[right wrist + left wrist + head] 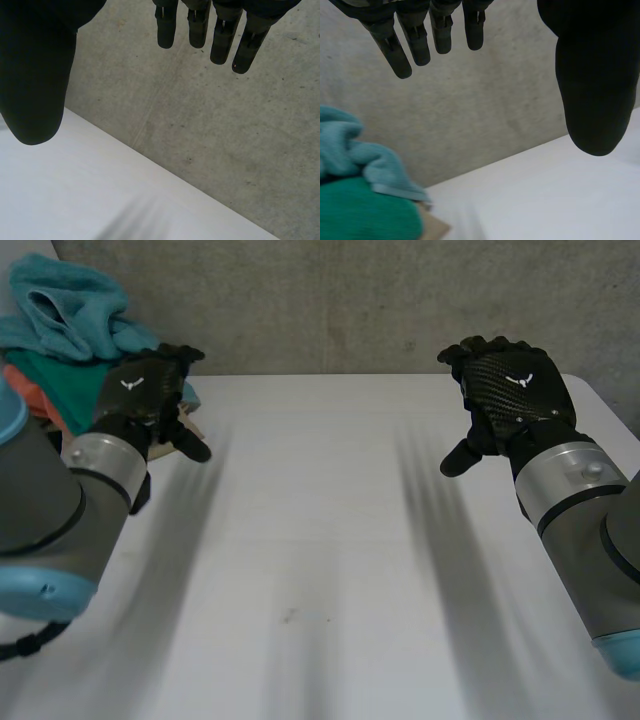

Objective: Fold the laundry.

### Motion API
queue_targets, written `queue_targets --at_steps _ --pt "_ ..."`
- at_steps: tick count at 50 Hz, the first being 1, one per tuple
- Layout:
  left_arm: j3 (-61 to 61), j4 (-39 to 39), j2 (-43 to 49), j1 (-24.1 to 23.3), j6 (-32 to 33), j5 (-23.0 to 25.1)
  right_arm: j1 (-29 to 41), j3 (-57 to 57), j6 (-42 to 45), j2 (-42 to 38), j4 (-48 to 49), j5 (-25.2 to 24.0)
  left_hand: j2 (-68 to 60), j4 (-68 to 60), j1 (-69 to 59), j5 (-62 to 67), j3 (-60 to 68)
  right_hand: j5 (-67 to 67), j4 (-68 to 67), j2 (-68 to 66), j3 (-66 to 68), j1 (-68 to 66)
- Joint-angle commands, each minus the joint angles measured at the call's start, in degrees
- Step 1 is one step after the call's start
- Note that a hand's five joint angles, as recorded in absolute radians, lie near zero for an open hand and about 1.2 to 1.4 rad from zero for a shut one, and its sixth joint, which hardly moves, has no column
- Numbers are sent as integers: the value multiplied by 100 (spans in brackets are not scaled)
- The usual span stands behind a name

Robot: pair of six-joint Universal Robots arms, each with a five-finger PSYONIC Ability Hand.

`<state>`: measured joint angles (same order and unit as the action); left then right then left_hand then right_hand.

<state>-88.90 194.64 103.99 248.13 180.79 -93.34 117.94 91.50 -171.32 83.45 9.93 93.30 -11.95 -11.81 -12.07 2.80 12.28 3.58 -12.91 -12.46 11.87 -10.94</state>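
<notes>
A pile of laundry (62,332) lies at the table's far left corner: a teal towel on top, a green cloth and an orange one below. My left hand (148,390) hovers open just right of that pile, holding nothing. In the left wrist view its fingers (415,42) hang straight, and the teal towel (357,160) and green cloth (362,212) lie beyond them. My right hand (512,390) is open above the far right of the table, empty, fingers (220,35) straight in its own wrist view.
The white table (320,560) stretches between both arms. A grey concrete floor shows beyond its far edge. A tan, cardboard-like edge (432,227) pokes out under the laundry pile.
</notes>
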Motion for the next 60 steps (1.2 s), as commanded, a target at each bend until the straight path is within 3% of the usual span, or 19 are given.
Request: queue_targets --at_steps 1,6,16,28,37,45,51,55,59,60 --pt "767 705 832 841 939 9 10 9 -7 -31 0 -22 123 109 135 -208 -156 -358 291 246 -187 94" --pt "1637 1163 1536 1237 1335 -26 27 9 2 -40 9 -22 73 58 85 -157 -106 -358 291 246 -187 94" --pt "3842 1313 3126 1905 2134 35 10 -9 28 -277 9 -31 39 25 51 -124 -72 -358 291 246 -187 94" --pt "5355 2121 4488 2082 2574 720 -7 -9 178 -286 9 -136 -447 -461 -434 362 414 -358 291 246 -187 94" --pt "6182 2113 5316 2178 2979 1125 -69 -27 178 -277 9 -268 -702 -716 -689 617 669 -358 291 246 -187 94" --pt "6622 2069 5720 2415 3436 1169 -69 -27 169 -277 9 -427 -852 -866 -840 767 819 -358 291 246 -187 94" --pt "6631 2043 5747 2591 3463 1178 -60 -18 169 -277 9 -462 -1877 -1891 -1864 1792 1844 -358 291 246 -187 94" --pt "6631 1894 5764 2688 3463 1335 -60 -9 169 -277 0 -462 -3322 -3336 -3309 3237 3289 -358 291 246 -187 94" --pt "6632 1560 5782 2776 3463 1766 -43 0 169 -277 0 -471 -6793 -6808 -6781 6708 6760 -358 291 246 -187 94" --pt "6623 1524 5782 2767 3480 1775 -43 0 169 -277 0 -462 -6805 -6819 -6793 6720 6772 -358 291 246 -187 94"
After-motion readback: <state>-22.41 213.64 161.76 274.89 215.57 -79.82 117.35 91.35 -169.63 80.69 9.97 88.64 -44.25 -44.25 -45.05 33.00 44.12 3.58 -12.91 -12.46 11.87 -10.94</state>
